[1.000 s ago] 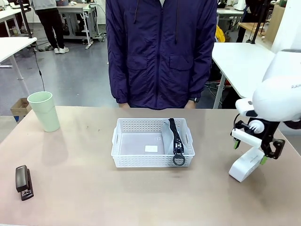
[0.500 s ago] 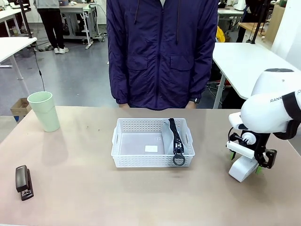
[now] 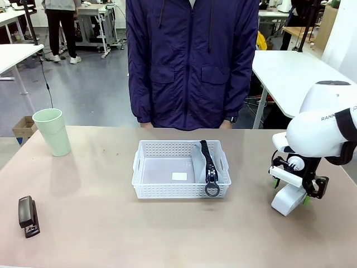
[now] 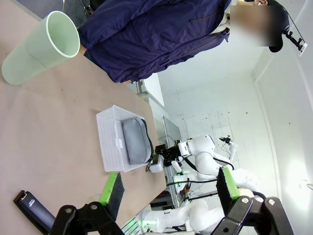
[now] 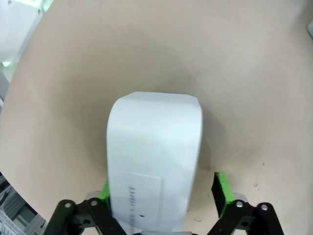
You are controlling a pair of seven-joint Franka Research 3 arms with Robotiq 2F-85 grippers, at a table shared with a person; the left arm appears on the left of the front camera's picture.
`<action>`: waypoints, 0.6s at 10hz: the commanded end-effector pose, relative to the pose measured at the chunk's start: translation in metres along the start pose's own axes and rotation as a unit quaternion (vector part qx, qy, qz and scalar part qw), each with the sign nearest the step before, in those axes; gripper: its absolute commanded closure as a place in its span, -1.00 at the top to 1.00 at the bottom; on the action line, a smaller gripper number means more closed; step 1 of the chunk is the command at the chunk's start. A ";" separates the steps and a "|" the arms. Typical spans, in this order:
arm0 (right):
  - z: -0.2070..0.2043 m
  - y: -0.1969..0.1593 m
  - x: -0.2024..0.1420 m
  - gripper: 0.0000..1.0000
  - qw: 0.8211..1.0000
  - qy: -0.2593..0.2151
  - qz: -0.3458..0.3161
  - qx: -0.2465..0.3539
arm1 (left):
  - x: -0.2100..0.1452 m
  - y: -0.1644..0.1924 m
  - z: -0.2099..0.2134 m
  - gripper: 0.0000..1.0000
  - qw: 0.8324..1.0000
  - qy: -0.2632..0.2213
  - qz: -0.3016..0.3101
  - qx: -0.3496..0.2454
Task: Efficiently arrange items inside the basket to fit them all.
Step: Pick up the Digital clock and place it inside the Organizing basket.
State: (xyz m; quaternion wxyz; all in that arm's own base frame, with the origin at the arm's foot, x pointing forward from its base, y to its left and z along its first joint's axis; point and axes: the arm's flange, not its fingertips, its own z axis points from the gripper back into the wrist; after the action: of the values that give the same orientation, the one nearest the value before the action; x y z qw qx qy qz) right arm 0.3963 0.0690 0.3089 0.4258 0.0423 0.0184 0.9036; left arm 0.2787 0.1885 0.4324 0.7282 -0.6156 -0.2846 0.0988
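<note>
While lattice-walled, bskt [image 3: 178, 191] holds soft pouch [image 3: 201, 167].

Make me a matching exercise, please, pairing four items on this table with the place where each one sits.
Things:
1. grey pouch
2. white box
3. black stapler
4. green cup

Places:
A. standing at the far left of the table
B. on the table between the fingers of the right gripper
C. inside the basket, on edge at its right end
D. lying at the near left of the table

Pairs: 1-C, 2-B, 3-D, 4-A
</note>
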 end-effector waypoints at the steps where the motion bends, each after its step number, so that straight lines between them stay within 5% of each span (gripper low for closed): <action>1: -0.007 0.019 0.004 -0.18 0.999 -0.012 0.017 -0.026 | -0.001 -0.001 0.001 1.00 1.000 -0.001 -0.010 -0.007; 2: -0.007 0.019 0.004 -1.00 0.999 -0.012 0.017 -0.025 | -0.001 -0.001 0.001 1.00 1.000 -0.001 -0.010 -0.007; 3: -0.007 0.018 0.005 -0.28 1.000 -0.015 0.018 -0.018 | -0.001 -0.001 0.001 1.00 1.000 -0.001 -0.010 -0.007; 4: -0.008 0.018 0.004 -1.00 0.999 -0.017 0.020 -0.019 | -0.001 -0.001 0.001 1.00 1.000 -0.001 -0.010 -0.007; 6: -0.009 0.019 0.004 -1.00 0.999 -0.021 0.024 -0.018 | -0.001 -0.001 0.001 1.00 1.000 -0.001 -0.010 -0.007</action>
State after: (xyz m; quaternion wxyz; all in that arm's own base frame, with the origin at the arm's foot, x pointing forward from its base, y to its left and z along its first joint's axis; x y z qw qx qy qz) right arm 0.3962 0.0654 0.3114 0.4232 0.0440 0.0170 0.9048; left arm 0.2787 0.1885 0.4324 0.7282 -0.6156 -0.2846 0.0988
